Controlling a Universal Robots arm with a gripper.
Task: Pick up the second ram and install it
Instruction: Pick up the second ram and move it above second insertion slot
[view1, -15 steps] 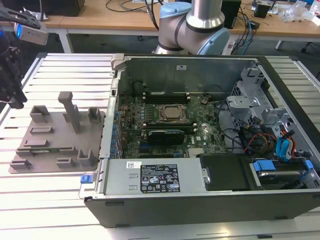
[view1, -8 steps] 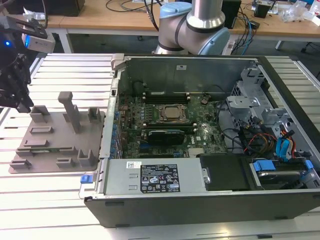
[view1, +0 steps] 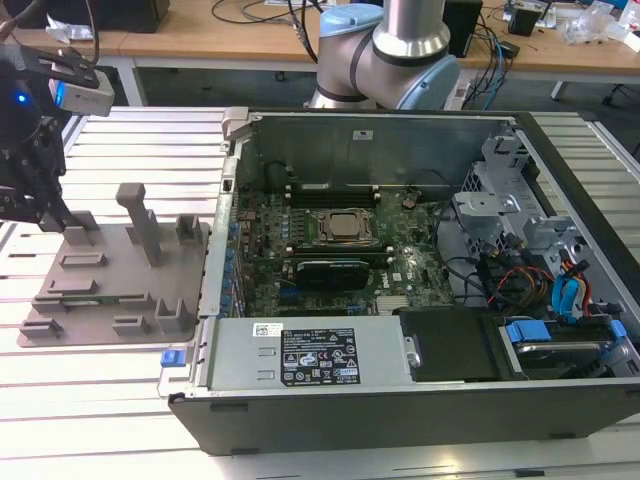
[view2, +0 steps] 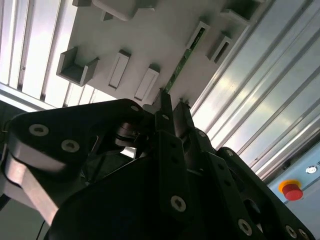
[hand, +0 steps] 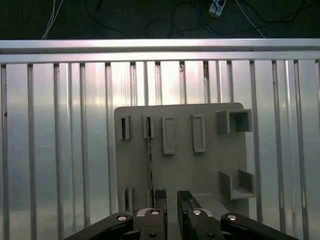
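The second ram (hand: 150, 160) stands on edge in a slot of the grey holder tray (hand: 210, 165), seen as a thin green line. In the second wrist view the ram (view2: 182, 61) runs along the tray (view2: 150, 40) up to my fingertips. My gripper (hand: 172, 196) hangs over the tray's end with a narrow gap between its black fingers (hand: 160, 199). The ram lies just beside that finger, not in the gap. In the exterior view my gripper (view1: 52, 218) is at the far left, over the tray (view1: 120, 290).
The open computer case (view1: 400, 260) lies at the exterior view's right of the tray, with the motherboard and its CPU socket (view1: 345, 228) inside. The tray has upright posts (view1: 140, 220). A red stop button (view2: 291, 189) sits on a light-blue panel beyond the ribbed aluminium table (view1: 100, 400).
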